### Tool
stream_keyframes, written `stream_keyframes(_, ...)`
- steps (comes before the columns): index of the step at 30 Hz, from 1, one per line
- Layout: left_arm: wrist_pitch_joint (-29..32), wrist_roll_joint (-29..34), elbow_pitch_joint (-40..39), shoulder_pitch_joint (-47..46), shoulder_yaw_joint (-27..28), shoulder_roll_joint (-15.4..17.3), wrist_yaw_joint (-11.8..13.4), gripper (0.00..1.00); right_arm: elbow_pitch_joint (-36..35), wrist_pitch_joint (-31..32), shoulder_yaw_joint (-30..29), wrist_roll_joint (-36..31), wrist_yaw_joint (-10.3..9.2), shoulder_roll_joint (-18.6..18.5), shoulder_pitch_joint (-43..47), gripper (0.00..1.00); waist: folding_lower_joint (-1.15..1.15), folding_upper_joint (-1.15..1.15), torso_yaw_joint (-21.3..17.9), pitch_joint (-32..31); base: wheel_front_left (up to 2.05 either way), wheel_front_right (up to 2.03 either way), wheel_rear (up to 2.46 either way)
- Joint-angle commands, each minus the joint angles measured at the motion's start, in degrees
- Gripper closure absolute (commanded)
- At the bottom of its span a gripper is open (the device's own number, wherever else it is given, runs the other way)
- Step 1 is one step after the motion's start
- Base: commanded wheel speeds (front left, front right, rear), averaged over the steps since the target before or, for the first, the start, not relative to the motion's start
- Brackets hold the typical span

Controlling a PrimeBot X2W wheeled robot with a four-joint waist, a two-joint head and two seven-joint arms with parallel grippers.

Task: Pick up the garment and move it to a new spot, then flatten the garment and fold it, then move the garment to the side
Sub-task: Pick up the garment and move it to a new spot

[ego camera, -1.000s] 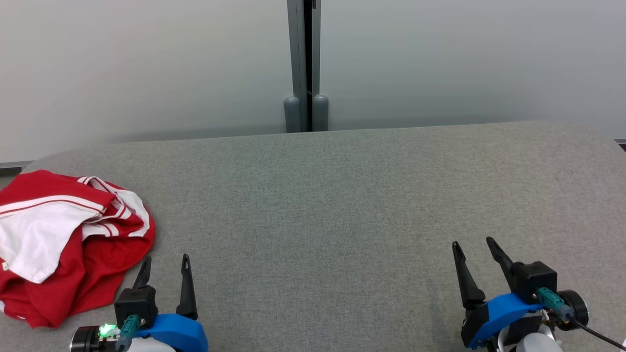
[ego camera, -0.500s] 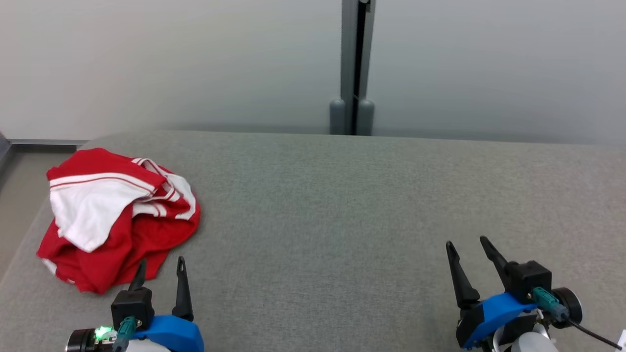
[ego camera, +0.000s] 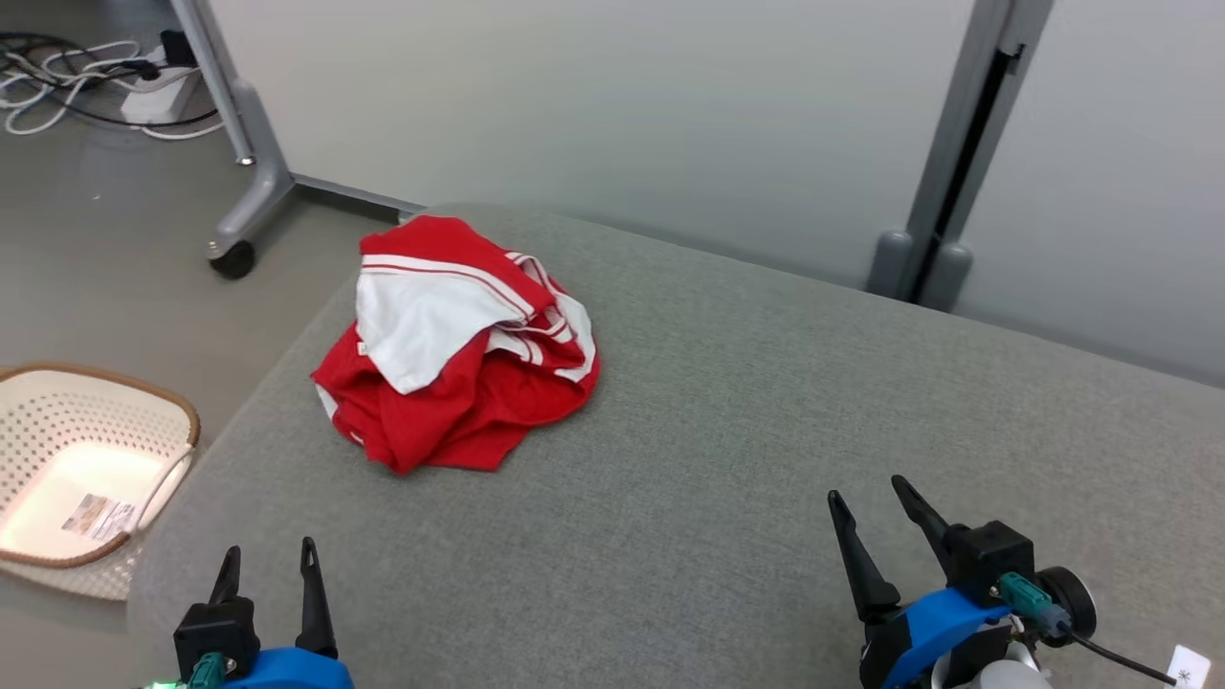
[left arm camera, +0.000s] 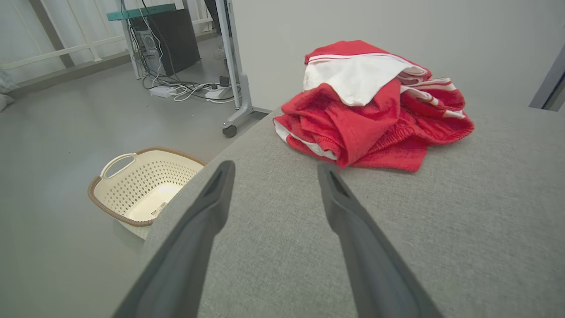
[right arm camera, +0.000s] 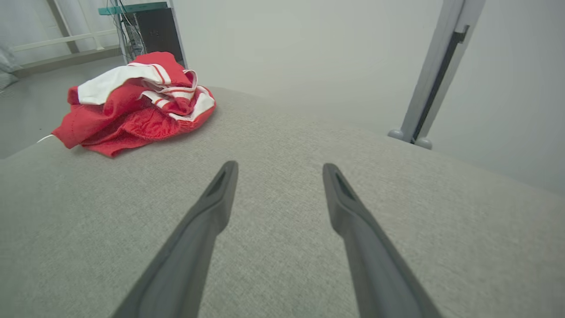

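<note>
On the floor at far left, white cables point(ego camera: 57, 77) are lying beside a grey wheeled leg point(ego camera: 239, 211), and nearer the robot a pale perforated basket point(ego camera: 57, 421) with a brown rim is standing just beside the grey worktop point(ego camera: 727, 431). The left pincer point(ego camera: 270, 547) is pointing forward at the worktop's near left corner; its two dark fingers are standing wide apart and are gripping nothing. Ahead of it and slightly to the right, the garment point(ego camera: 450, 354) is lying in a crumpled heap on the left part of the worktop, near the far left corner. It is showing red cloth with white panels and thin stripes, and neither pincer is touching it. The right pincer point(ego camera: 867, 488) is pointing forward over the near right part of the worktop, well apart from the garment; its fingers are likewise spread wide and are holding nothing. Behind the worktop at right, a grey post point(ego camera: 957, 163) is standing against a pale wall.
</note>
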Motion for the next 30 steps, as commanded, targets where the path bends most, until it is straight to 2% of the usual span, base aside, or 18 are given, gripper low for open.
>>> stream_keyframes(1, -0.16, -0.08, 0.00, 0.39, 0.32, 0.13, 0.20, 0.00, 0.10, -0.20, 0.30, 0.24, -0.02, -0.28, 0.25, 0.00, 0.01, 0.00, 2.05, 1.30, 0.00, 0.00, 0.00)
stream_keyframes(6, -0.16, -0.18, 0.13, 1.39, 1.46, 0.19, 0.22, 0.00, 0.53, -0.20, 1.88, 0.57, -0.02, -0.29, 0.32, 0.00, 0.01, 0.00, 5.06, 1.26, 0.00, 0.00, 0.00)
stream_keyframes(16, -0.16, -0.33, 0.11, 1.76, 2.76, -0.36, -0.56, 0.00, 0.87, -0.20, 3.15, 0.64, -0.02, -0.26, -0.03, 0.00, 0.01, 0.00, 5.11, 1.39, 0.00, 0.00, 0.00)
stream_keyframes(24, -0.16, -1.43, 1.66, -1.41, 3.84, -0.76, -2.43, 0.00, 0.29, -0.20, 3.50, -0.82, -0.02, -0.26, -1.11, 0.00, 0.01, 0.00, 1.95, 3.69, 0.00, 0.00, 0.00)
stream_keyframes(30, -0.16, -1.80, 4.07, -7.22, 4.70, -0.28, -3.88, 0.00, -0.01, -0.20, 3.66, -3.24, -0.02, -0.32, -2.14, 0.00, 0.01, 0.00, -0.35, 7.16, 0.00, 0.00, 0.00)
